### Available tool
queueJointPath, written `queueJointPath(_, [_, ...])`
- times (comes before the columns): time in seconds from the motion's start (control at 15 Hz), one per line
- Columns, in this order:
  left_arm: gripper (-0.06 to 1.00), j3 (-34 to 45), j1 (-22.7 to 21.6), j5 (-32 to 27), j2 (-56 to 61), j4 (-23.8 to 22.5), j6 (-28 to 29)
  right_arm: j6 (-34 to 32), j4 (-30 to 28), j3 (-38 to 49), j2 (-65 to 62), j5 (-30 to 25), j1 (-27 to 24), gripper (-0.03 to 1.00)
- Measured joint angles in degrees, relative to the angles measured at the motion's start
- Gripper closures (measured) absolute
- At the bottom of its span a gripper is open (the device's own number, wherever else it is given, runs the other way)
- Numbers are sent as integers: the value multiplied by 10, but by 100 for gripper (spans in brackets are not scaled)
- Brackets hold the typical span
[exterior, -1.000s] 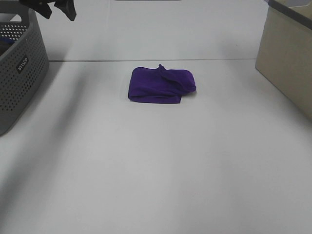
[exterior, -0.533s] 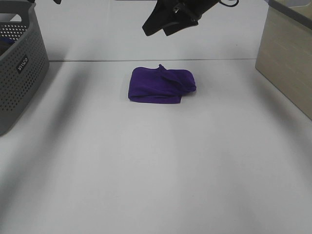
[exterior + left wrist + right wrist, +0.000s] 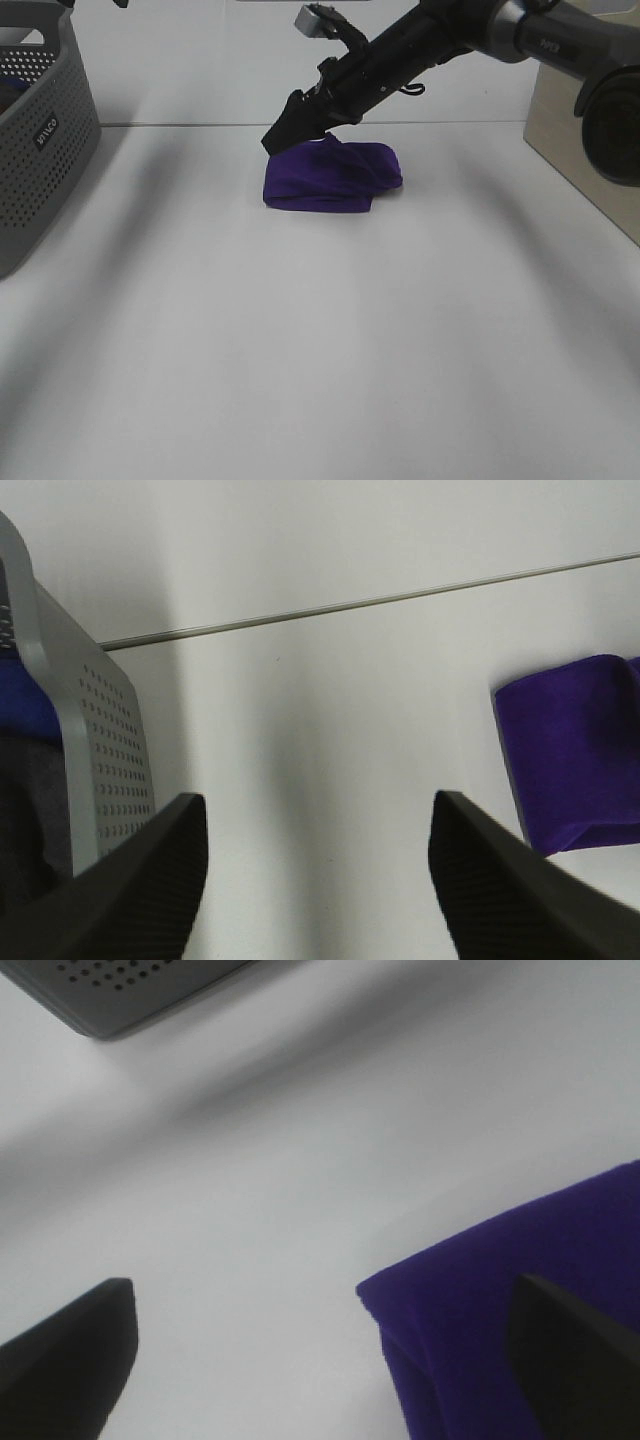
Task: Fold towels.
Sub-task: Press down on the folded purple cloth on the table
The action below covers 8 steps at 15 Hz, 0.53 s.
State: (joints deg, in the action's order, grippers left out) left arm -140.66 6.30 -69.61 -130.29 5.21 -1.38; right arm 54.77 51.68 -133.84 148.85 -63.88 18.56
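The right hand [image 3: 283,133], fingers spread, hovers at the far left corner of the folded purple cloth towel [image 3: 330,178] lying mid-counter [image 3: 320,350]. I think it should lower gently and pinch only the top layer.

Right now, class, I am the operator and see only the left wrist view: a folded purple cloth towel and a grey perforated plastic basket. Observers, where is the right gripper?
Observer: In the exterior high view the right gripper is at the far left corner of the folded purple cloth towel.
Operator: Open or shut?
Observer: Open; the right wrist view shows its fingers spread wide.
Operator: Anything beyond my view?
Observer: A beige box stands at the right of the white table.
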Motion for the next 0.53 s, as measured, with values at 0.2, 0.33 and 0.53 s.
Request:
queueJointPath(0.2, [36, 0, 0, 0, 0, 2, 1, -16, -44, -58, 58, 18, 0, 1])
queueJointPath(0.33, [36, 0, 0, 0, 0, 2, 1, -27, -70, -61, 64, 30, 0, 1])
queueJointPath(0.53, [35, 0, 0, -1, 0, 2, 1, -37, -79, -62, 68, 49, -16, 1])
